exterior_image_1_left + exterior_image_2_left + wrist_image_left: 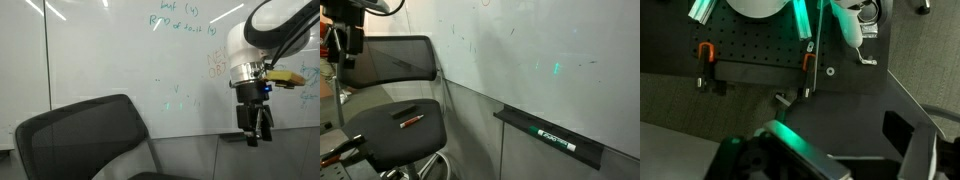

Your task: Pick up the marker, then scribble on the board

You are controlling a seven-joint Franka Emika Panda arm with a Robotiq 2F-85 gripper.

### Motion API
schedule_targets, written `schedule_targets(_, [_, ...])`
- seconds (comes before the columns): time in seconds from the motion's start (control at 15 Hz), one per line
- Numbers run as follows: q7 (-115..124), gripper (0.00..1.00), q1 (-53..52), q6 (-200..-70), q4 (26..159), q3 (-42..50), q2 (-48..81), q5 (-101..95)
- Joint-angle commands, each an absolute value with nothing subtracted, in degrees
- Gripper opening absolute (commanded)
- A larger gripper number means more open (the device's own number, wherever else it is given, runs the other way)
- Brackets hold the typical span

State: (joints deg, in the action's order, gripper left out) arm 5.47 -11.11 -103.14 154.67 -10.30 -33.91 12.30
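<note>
Inspection of the station, taken from the floor.

**End effector:** The end effector (254, 135) hangs fingers-down from the white arm, in front of the board (120, 50). I cannot tell whether it touches the board. In the wrist view its two dark fingers (915, 150) stand wide apart with nothing between them.

**Marker:** The marker (412, 121) lies flat on the black chair seat (390, 145) near its middle, not held by anything. It is a slim, short stick showing reddish-pink along its visible length, and it is very small against the arm. A dark block eraser (408, 110) lies just beside it at about 11 o'clock, roughly parallel. From the end effector (350, 50) in that exterior view, the marker sits at about 5 o'clock, well apart and lower.

**Board:** It is glossy white and wall-sized. Faint green handwriting shows at 12 to 1 o'clock in an exterior view, with a few stray green marks lower down. A dark vertical seam (47, 60) runs down it at 9 o'clock.

**Other items:** A black mesh chair back (80, 135) stands before the board at 7 o'clock. A dark ledge (550, 137) is fixed to the wall below the board.
</note>
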Motion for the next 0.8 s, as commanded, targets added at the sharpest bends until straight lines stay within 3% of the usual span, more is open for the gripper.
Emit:
schedule_targets(0.0, [10.82, 1.00, -12.08, -102.51, 147.78, -15.02, -28.27, 10.93])
schedule_targets(0.4, [24.37, 1.00, -11.62, -104.94, 134.62, -22.80, -17.32, 7.88])
schedule_targets(0.73, [37.99, 1.00, -10.73, -106.61, 125.63, -23.79, -6.44, 0.19])
